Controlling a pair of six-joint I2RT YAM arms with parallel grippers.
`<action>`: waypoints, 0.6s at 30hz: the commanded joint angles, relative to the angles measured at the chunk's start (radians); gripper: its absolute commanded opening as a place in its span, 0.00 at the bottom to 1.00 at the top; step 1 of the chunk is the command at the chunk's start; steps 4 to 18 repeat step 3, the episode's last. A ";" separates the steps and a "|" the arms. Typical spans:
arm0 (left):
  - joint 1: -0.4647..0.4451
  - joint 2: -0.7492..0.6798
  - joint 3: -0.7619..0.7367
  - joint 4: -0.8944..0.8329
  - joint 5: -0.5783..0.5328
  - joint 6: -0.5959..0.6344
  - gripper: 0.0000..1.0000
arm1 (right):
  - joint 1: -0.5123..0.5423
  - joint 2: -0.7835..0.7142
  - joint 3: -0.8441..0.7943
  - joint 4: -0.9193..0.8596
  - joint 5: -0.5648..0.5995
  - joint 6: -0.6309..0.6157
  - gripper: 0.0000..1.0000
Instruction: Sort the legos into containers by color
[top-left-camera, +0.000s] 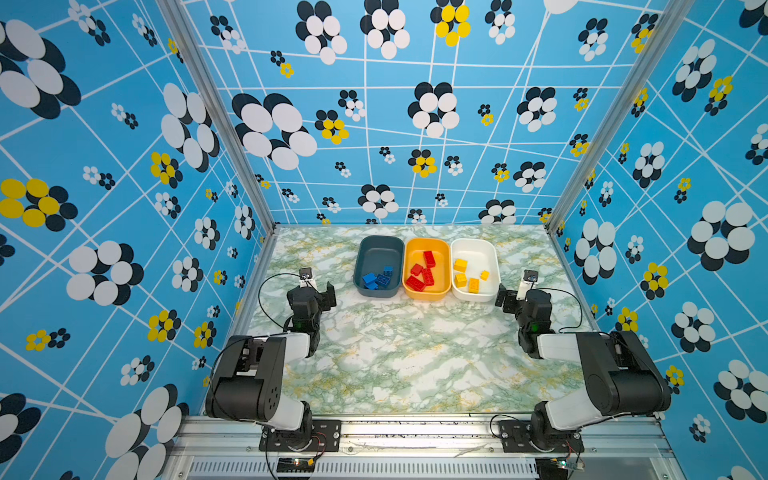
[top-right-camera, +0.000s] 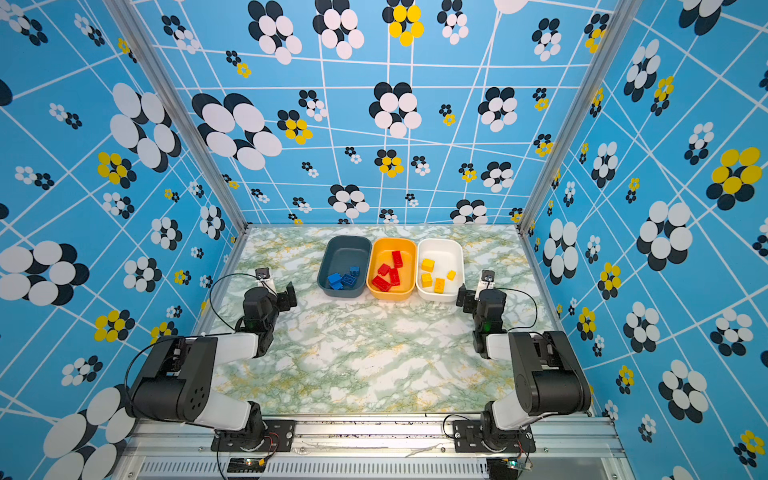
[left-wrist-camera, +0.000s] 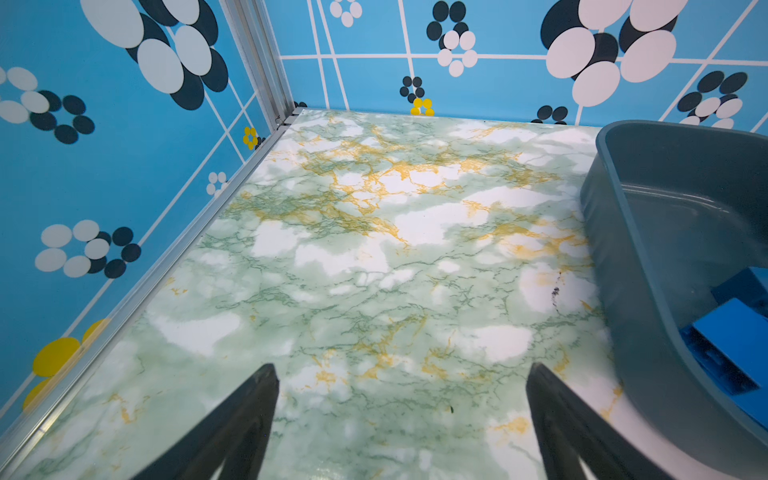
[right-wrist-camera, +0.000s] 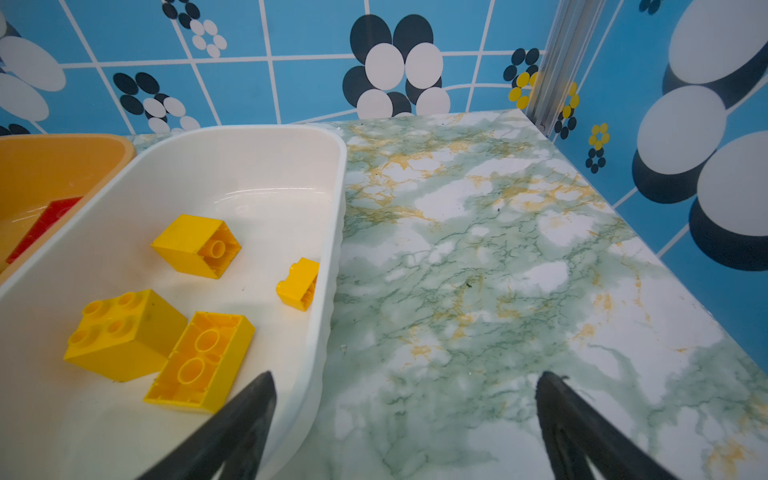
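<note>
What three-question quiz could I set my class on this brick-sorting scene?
1. Multiple choice: which tub holds the red bricks? A teal-blue; B orange-yellow; C white.
2. True or false: one brick lies loose on the marble tabletop.
3. Count: how many yellow bricks lie in the white tub?

Key
1. B, the orange-yellow tub.
2. False: every brick in view lies in a tub.
3. Four.
</note>
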 joint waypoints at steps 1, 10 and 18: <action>0.007 0.005 -0.007 0.015 -0.004 0.008 0.95 | -0.007 0.012 -0.004 0.017 0.006 -0.007 0.99; 0.008 0.006 -0.006 0.014 -0.003 0.008 0.95 | -0.007 0.010 -0.007 0.018 0.006 -0.008 0.99; 0.008 0.006 -0.006 0.014 -0.003 0.008 0.95 | -0.007 0.010 -0.007 0.018 0.006 -0.008 0.99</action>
